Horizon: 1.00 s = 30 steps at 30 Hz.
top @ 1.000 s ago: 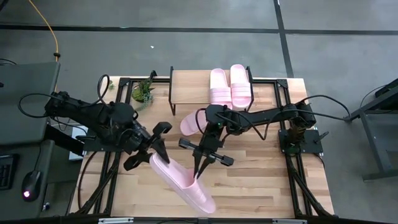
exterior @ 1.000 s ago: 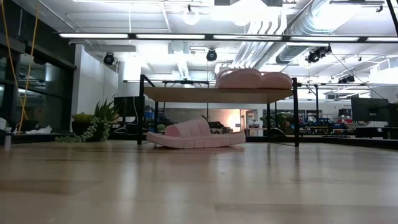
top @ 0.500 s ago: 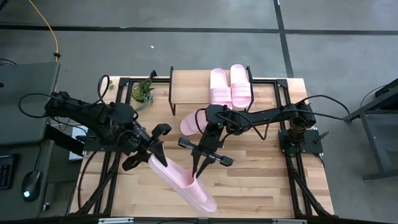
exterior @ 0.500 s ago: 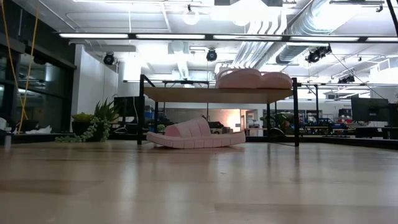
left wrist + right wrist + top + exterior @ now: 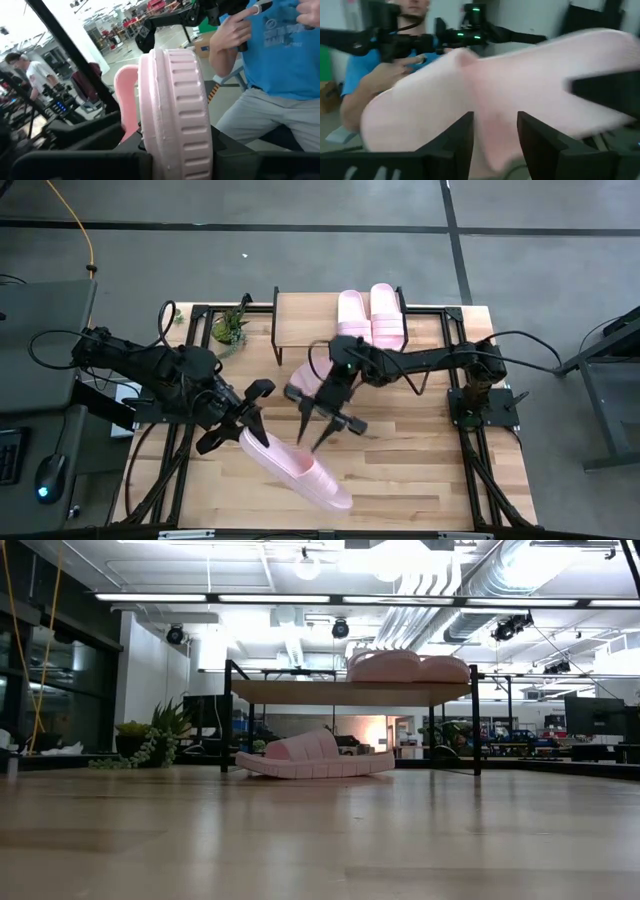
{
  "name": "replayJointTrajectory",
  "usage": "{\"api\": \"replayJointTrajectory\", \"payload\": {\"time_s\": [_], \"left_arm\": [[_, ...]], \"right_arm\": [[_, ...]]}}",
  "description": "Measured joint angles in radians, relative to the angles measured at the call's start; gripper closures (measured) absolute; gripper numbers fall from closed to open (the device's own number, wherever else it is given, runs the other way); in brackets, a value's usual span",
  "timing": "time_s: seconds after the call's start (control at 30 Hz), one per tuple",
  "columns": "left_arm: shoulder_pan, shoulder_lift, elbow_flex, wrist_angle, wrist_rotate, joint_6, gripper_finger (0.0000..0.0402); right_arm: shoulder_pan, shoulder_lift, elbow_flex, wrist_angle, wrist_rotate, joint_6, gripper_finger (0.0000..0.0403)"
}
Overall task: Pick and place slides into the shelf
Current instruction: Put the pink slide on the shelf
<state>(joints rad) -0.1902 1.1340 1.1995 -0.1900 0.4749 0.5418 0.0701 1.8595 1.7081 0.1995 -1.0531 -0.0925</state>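
Note:
One pale pink slide (image 5: 300, 470) slants across the near middle of the table, and my left gripper (image 5: 248, 430) is shut on its left end. My right gripper (image 5: 312, 438) stands open just beyond the slide's middle, its fingers (image 5: 455, 145) apart with the slide (image 5: 510, 95) close ahead of them. Two slides (image 5: 370, 318) lie soles down on the shelf's wooden top (image 5: 310, 320). Another slide (image 5: 315, 755) rests on the table under the shelf's front (image 5: 350, 692); the right arm partly covers it in the high view. My left gripper pinches the slide's left end (image 5: 252, 444) between its two fingers, coming from the table's left. In its wrist view the slide stands on edge between the fingers, ribbed side (image 5: 175, 115) toward the camera. The rest of the slide reaches out toward the near right; the low view shows none of it on the table.
A small green plant (image 5: 230, 328) stands at the far left beside the shelf. A person in a blue shirt (image 5: 280, 60) sits at the table's near side. Bare wooden tabletop (image 5: 420, 470) lies to the near right.
My right gripper has opened, let go of the slide's middle and drawn back toward the table's far edge. The slide stays in my left gripper.

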Motion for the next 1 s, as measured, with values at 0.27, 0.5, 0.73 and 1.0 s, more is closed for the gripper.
{"api": "replayJointTrajectory", "payload": {"time_s": [0.27, 0.5, 0.73, 1.0], "left_arm": [[0.001, -0.040, 0.000, -0.088, -0.123, -0.015, 0.0347], [0.000, -0.109, 0.000, -0.224, -0.247, -0.048, 0.0347], [0.000, -0.137, 0.000, -0.352, -0.522, -0.103, 0.0347], [0.000, -0.112, 0.000, -0.415, -0.717, -0.134, 0.0347]], "right_arm": [[-0.117, -0.026, 0.000, -0.034, -0.014, 0.074, 0.0260], [-0.205, -0.129, 0.000, -0.220, -0.005, 0.001, 0.0261], [-0.286, -0.265, 0.000, -0.425, 0.194, -0.085, 0.0261], [-0.339, -0.379, 0.000, -0.627, 0.423, -0.093, 0.0261]]}}
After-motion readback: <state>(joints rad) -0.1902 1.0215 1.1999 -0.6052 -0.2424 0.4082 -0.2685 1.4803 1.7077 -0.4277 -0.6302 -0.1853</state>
